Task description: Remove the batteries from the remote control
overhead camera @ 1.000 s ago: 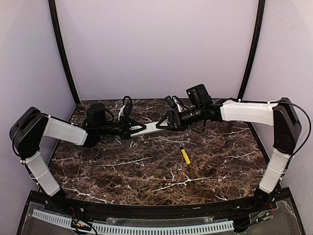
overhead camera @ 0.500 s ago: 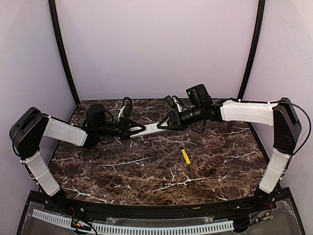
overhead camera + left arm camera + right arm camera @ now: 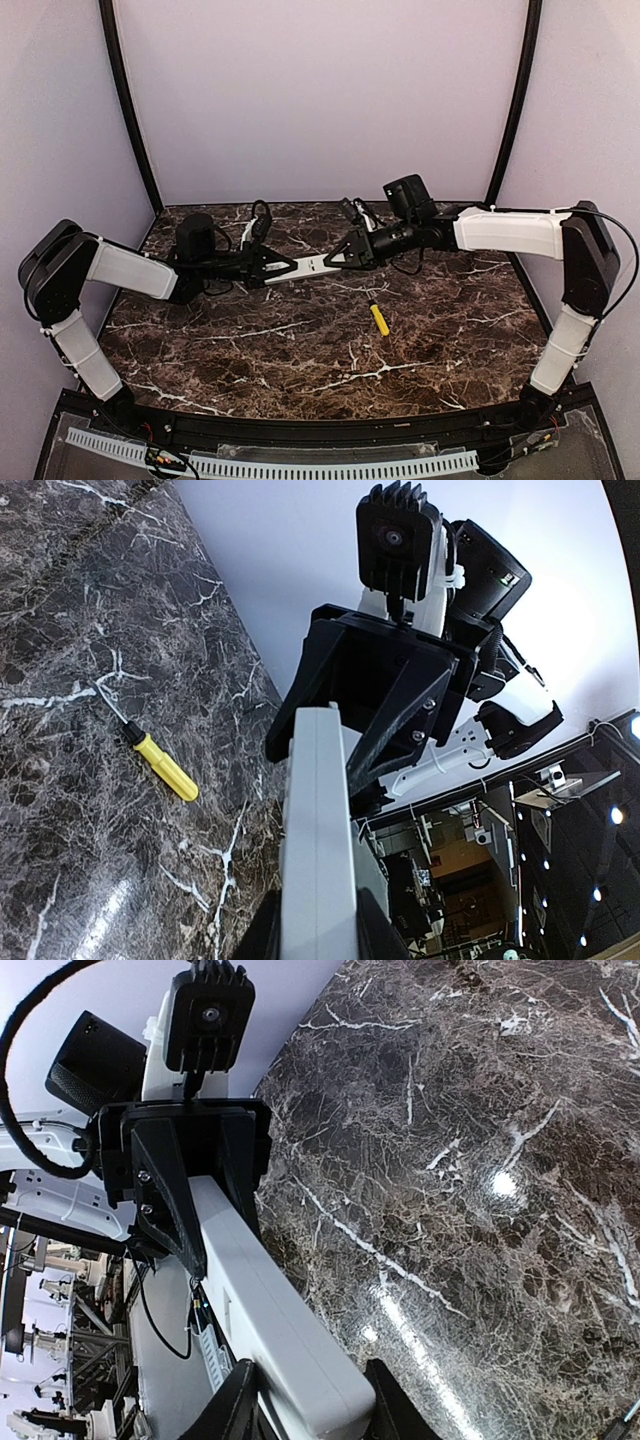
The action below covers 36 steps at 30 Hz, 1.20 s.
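Evidently, the remote control (image 3: 308, 266) is pinched at opposite ends by the left hand (image 3: 282, 267) and right hand (image 3: 332, 258), presumably steadied above the counter (image 3: 300, 350) for opening.

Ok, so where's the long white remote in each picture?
Top external: the slim white plastic remote control is mid-picture, held between the left pincer and the right pincer, both shut on it.
Left wrist: bottom centre, running up into the right pincer.
Right wrist: lower left, slanting up into the left pincer.
Shared landmark: the dark marble tabletop, seen in all three views.
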Each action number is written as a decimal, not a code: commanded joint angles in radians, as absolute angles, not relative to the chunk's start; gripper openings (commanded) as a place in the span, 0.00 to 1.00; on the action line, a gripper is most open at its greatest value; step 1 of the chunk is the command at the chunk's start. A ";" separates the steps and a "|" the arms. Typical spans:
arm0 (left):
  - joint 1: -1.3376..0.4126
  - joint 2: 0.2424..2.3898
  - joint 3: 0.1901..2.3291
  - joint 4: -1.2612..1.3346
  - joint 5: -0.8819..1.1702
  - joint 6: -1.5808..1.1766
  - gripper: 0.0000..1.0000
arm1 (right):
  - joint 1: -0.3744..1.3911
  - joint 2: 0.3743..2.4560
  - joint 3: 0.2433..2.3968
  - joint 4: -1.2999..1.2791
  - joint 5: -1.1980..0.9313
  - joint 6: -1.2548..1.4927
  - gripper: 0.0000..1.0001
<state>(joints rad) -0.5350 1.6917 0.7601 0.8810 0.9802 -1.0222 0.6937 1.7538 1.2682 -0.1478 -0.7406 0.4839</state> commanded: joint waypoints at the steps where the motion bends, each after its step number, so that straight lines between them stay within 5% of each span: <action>1: -0.540 1.635 0.752 0.898 0.986 -1.018 0.00 | 0.701 1.722 1.241 -0.136 -0.706 0.465 0.33; 17: -0.540 1.606 0.762 0.812 0.967 -0.963 0.00 | 0.701 1.691 1.249 -0.221 -0.634 0.421 0.43; 36: -0.540 1.612 0.767 0.797 0.966 -0.951 0.00 | 0.701 1.675 1.249 -0.261 -0.602 0.403 0.33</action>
